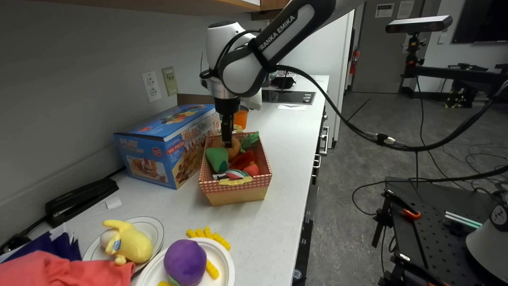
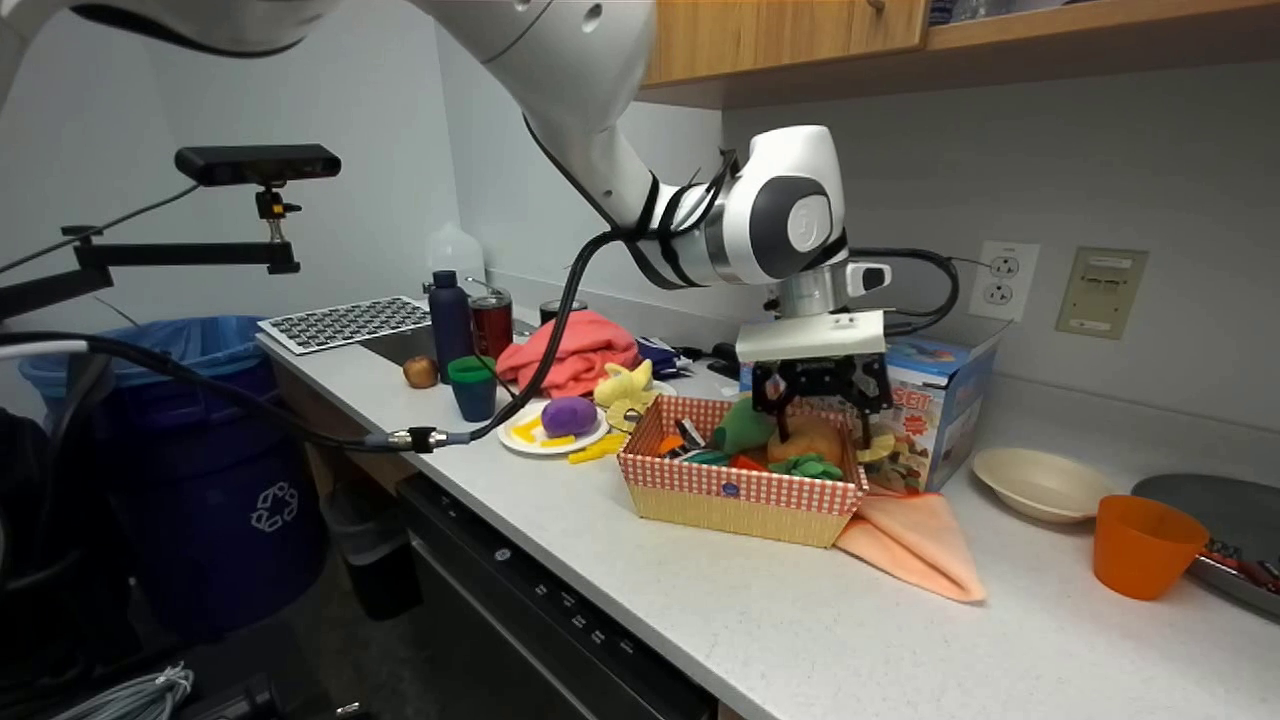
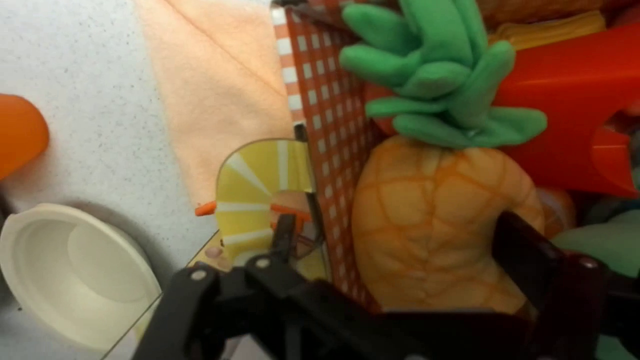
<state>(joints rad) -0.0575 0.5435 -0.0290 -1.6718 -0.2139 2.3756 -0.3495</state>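
My gripper (image 3: pixel 397 225) is open above the checked basket (image 2: pixel 740 505). A plush pineapple (image 3: pixel 435 215), orange with green leaves, lies in the basket under the jaws. In the wrist view the right finger is against the pineapple's right side and seems to touch it. The left finger is over the yellow round basket handle (image 3: pixel 245 185), outside the basket's wall. The wall lies between that finger and the pineapple. In both exterior views the fingers (image 1: pixel 227 145) (image 2: pixel 825 435) point down at the basket's end. A green plush (image 1: pixel 217 159) and a red container (image 3: pixel 565 110) lie beside the pineapple.
A blue toy box (image 1: pixel 149 149) stands beside the basket against the wall. A peach cloth (image 2: pixel 915 545), a cream bowl (image 2: pixel 1045 485) and an orange cup (image 2: pixel 1145 550) are near the basket's end. Plates with a purple plush (image 1: pixel 185 262) and a yellow plush (image 1: pixel 133 242) stand farther along.
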